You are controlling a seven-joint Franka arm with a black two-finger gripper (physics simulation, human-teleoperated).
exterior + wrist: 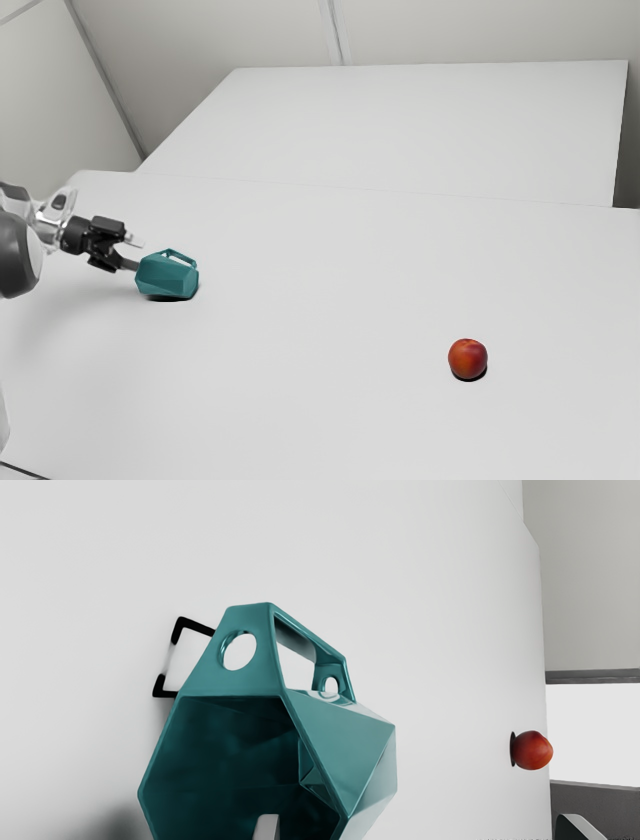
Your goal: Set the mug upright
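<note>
Gripper (138, 254) beside the mug (168, 275), fingers spread wide apart. One fingertip (267, 828) overlaps the mug's open mouth; cannot tell whether it touches or reaches inside. Other fingertip (575, 827) is off beyond the mug's outer wall.

Mug: teal, faceted, lying on its side on the white table (300, 330), not upright. Mouth faces the gripper, angular handle (180, 256) uppermost, round hole through its near end.

Outward from the mug: a broad stretch of tabletop, then a red-orange fruit (468, 358), well apart toward the exterior view's right. Table's far edge (400, 192) runs behind the mug, a pale surface (400, 125) beyond.
</note>
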